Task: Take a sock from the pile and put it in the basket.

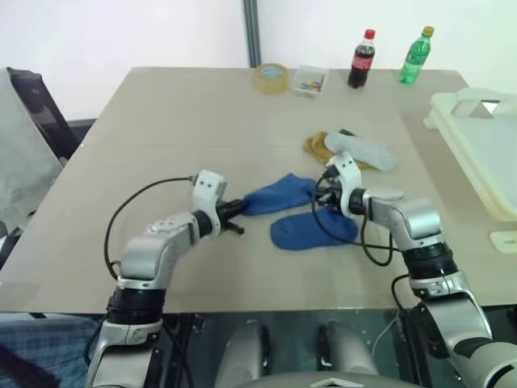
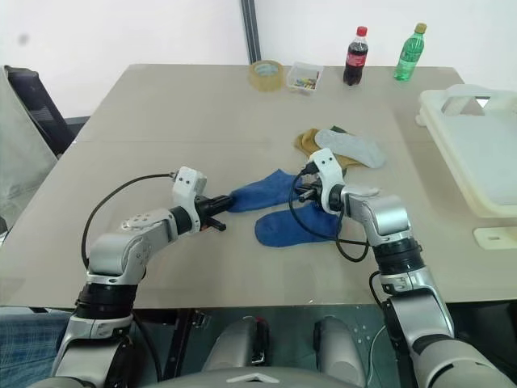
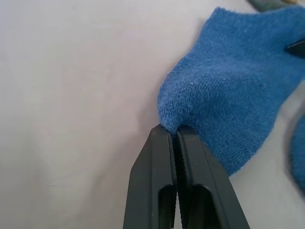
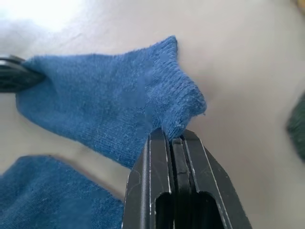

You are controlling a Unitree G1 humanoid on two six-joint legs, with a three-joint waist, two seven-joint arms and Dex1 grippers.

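A bright blue sock lies stretched across the table's middle. My left gripper is shut on its left end, pinching a fold of the fabric. My right gripper is shut on the ribbed cuff at the other end. A second blue sock lies flat just in front of the held one. The pile, with mustard, light grey and dark green socks, sits behind my right gripper. The cream-white basket stands at the table's right edge.
Along the table's far edge stand a roll of tape, a small clear box of coloured bits, a cola bottle and a green bottle. A dark chair stands off the left side.
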